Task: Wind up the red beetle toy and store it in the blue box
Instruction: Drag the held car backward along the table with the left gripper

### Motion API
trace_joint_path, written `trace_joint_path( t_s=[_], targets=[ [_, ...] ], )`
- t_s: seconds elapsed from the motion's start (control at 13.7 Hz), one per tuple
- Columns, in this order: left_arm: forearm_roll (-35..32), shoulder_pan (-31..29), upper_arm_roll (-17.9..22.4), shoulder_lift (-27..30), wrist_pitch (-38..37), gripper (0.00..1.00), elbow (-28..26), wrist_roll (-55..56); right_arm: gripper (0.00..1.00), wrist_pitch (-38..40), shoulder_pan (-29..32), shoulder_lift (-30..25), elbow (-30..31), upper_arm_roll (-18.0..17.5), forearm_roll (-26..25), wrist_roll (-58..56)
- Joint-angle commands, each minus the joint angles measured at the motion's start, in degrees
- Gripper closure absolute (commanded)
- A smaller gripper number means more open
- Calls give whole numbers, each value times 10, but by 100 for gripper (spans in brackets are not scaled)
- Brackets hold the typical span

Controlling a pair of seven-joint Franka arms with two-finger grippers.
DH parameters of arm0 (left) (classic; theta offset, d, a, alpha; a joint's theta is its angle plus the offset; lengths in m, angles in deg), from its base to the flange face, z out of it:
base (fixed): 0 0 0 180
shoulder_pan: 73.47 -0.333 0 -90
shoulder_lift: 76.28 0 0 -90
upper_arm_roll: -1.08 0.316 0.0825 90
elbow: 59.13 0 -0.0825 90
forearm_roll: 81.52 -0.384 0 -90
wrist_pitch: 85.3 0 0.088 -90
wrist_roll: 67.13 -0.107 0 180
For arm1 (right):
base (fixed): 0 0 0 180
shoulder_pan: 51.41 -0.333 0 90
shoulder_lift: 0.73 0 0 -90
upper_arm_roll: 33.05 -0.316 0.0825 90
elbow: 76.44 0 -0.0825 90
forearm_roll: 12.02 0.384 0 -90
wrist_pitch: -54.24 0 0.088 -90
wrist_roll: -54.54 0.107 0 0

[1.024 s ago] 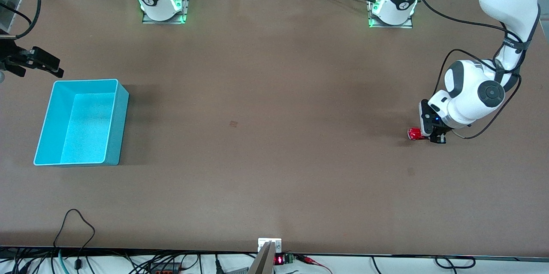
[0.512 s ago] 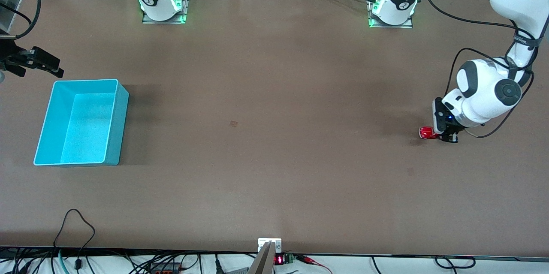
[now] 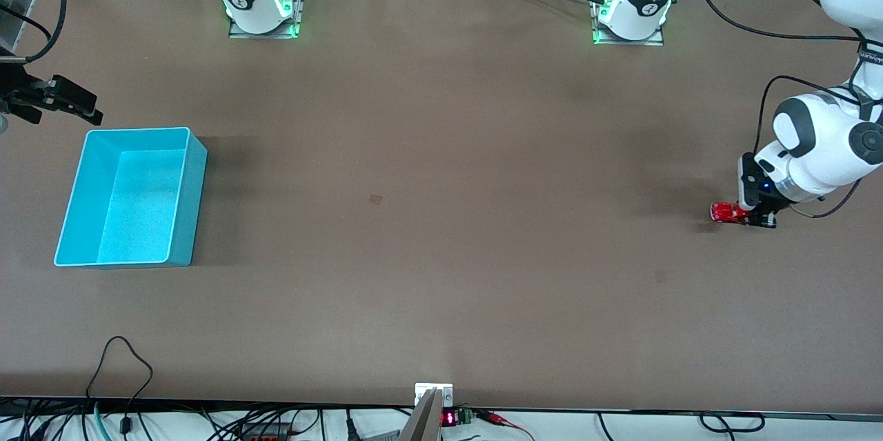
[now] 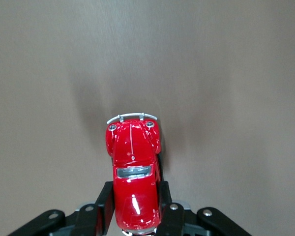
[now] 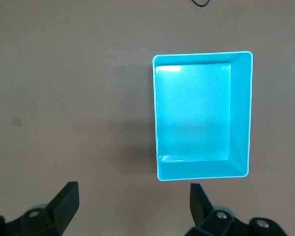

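While the blue box (image 3: 131,196) sits at the right arm's end of the bench (image 3: 441,275), the red toy (image 3: 724,212) is way off at the left arm's end, close to that edge of the bench. Between the 2 lies a long, wide stretch of bare brown top.

The left gripper (image 3: 748,213) is down low by the bench, and its 2 fingers (image 4: 102,204) press on the sides of the toy. The left wrist view shows them pinching the back part of the red body (image 4: 134,174), 1 finger on each side, with the silvery front bumper sticking out past the fingers. A dark shadow lies on the bench right by the toy. I cannot tell if the wheels touch the bench.

The right gripper (image 3: 58,99) hangs up in the air over the bench edge, just beside the box's end that is farther from the front camera. That arm waits. In the right wrist view its 2 fingers (image 5: 64,204) are spread wide apart with nothing between them, and the box (image 5: 202,114) shows below.

The box stands flat with its open top up. Its floor is speckled and nothing lies in it. Bare bench runs along all 4 of its walls.

A small dark mark (image 3: 376,199) shows on the bench near the middle. Cables (image 3: 121,365) hang at the edge nearest the front camera.
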Motion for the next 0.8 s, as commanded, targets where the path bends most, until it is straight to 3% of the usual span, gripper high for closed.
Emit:
trace_joint_path(
  t_s=[0.0,0.44,0.73],
  targets=[
    [2,-12,-12,-35,-2,66,14,-23,0,-3,-1,-4,7,-4,-1,9],
    [8,-18,-12,-34,-5,65,25,-18,0,-3,1,-4,7,-3,-1,9],
    [48,-19,-11,-34,-5,65,25,-19,0,-4,2,-4,7,-3,-1,9]
  ],
)
